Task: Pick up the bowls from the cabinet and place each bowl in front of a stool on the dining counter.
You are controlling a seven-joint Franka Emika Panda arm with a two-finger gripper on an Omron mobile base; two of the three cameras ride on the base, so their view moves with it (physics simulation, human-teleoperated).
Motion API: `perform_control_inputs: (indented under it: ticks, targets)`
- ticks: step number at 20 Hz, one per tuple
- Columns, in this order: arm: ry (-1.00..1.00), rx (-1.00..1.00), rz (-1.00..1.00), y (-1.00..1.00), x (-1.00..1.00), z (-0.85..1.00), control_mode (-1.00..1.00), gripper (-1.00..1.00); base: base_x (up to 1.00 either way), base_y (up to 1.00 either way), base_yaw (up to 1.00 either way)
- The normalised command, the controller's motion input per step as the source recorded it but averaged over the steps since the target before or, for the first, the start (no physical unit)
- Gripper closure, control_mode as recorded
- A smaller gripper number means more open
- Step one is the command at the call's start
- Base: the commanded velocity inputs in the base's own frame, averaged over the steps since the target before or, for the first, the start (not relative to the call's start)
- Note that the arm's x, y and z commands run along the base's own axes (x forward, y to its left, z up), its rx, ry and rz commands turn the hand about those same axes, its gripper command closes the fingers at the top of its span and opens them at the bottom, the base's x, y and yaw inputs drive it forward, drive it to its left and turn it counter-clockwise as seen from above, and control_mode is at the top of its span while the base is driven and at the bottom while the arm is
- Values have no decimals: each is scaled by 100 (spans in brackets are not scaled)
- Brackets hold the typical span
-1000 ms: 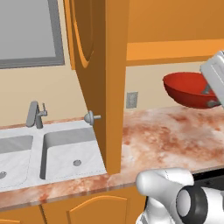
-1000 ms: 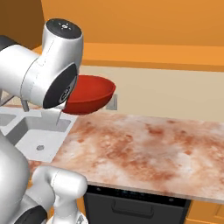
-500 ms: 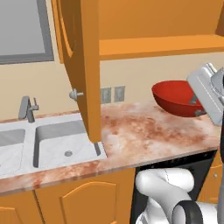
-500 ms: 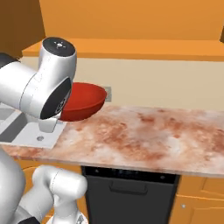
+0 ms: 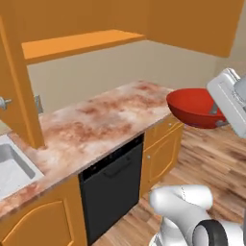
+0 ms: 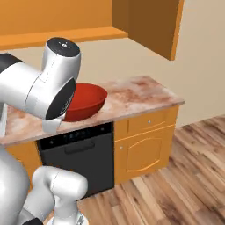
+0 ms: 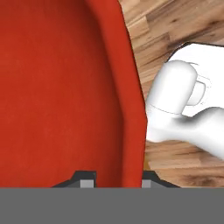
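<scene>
bowl [image 5: 194, 106] of plain glossy red hung in the air off the end of the marbled counter [image 5: 98, 120], held level with its open side up. in the left base view it sat out over the wood floor [image 5: 211, 158], just beside the white wrist of the arm at the right edge. in the right base view the red bowl [image 6: 86, 102] showed partly behind the arm's big white joint, in front of the counter's stone top [image 6: 132, 94].

in the hand view the gripper [image 7: 114, 178] was closed on the bowl's rim [image 7: 127, 105]: one dark fingertip [image 7: 87, 179] lay inside the red wall and the other just outside it, with the rim pinched between them. wood floor showed beyond the rim.

the wall cabinet [image 5: 72, 43] stood above the counter with its plain orange shelf showing, and its tall door [image 5: 17, 91] hung open at the left of the left base view, a small round knob [image 5: 5, 102] on it. below the counter sat a black dishwasher front [image 5: 113, 185] and arched-panel base cabinets [image 6: 140, 147]. a corner of the white sink [image 5: 12, 168] showed at the left edge.
</scene>
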Motion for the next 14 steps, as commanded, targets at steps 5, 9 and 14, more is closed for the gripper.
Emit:
perform_control_inputs:
  ticks: [5,9,14]
  targets:
    - [0,0,0,0,0,0,100,100,0,0,-100]
    - [0,0,0,0,0,0,100,100,0,0,-100]
    - [0,0,0,0,0,0,100,100,0,1,-100]
